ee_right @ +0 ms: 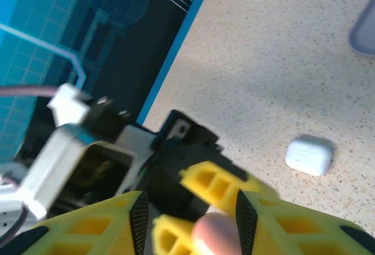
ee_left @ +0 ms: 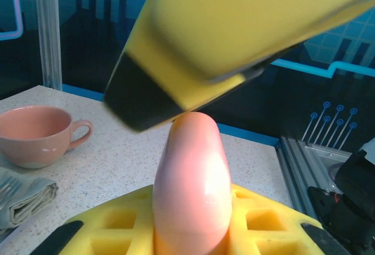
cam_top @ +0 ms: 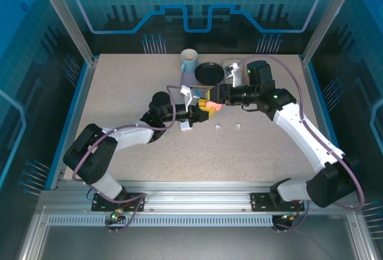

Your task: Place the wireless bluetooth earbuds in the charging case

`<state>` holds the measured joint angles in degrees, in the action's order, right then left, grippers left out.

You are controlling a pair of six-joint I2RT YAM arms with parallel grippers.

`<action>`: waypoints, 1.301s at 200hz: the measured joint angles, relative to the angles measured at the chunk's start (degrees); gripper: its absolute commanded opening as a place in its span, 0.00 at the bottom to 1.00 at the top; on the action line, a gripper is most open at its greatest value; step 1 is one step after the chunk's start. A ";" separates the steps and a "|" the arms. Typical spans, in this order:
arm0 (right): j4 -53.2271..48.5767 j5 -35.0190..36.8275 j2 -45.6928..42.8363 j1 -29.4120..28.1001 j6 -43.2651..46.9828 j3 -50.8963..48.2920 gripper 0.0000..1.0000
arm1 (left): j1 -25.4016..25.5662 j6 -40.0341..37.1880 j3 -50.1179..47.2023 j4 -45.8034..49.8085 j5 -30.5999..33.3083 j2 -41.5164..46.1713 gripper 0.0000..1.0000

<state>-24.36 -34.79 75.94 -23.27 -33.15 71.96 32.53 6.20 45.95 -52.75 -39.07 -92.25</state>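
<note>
Two white earbuds (cam_top: 217, 128) found loose on the speckled table (cam_top: 119, 92), a little apart from each other, on the near side of both grippers and touched by neither.

Saw the left gripper (cam_top: 205, 110) clamped on a pink object (cam_top: 213, 106), with yellow fingers (ee_left: 263, 220) pressed to its lower half and the rounded top standing clear above them. Held up off the table, between the two arms.

Noted the right gripper (cam_top: 219, 101) facing it from the opposite side, fingers apart and set around the top of that object. From the left wrist, caught one right finger (ee_left: 234, 26) lying across the tip, touching or very nearly so. Could not tell whether the right fingers actually squeezed the object.

Spotted a white case (cam_top: 186, 127), closed, flat on the table just beside the left gripper and near the earbuds.

Farther back, made out a cup (cam_top: 189, 61), a black dish (cam_top: 209, 73) and a folded cloth (cam_top: 190, 83) close together, well apart from the earbuds.
</note>
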 measured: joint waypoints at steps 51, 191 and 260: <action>-1.68 1.75 -5.46 -0.52 -0.26 -1.90 0.49 | 0.00 1.18 0.13 0.22 3.50 -0.83 0.00; -4.22 20.87 -5.75 -2.75 -2.86 -8.07 0.50 | -14.19 24.02 -0.61 28.94 28.81 -2.80 0.00; -4.17 27.36 0.28 -8.11 -2.91 -9.07 0.49 | -16.74 28.09 4.68 38.80 26.60 -12.76 0.00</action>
<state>-28.53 -7.42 76.23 -31.38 -36.05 62.89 15.79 34.28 50.63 -13.96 -12.47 -105.01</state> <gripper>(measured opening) 0.493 0.244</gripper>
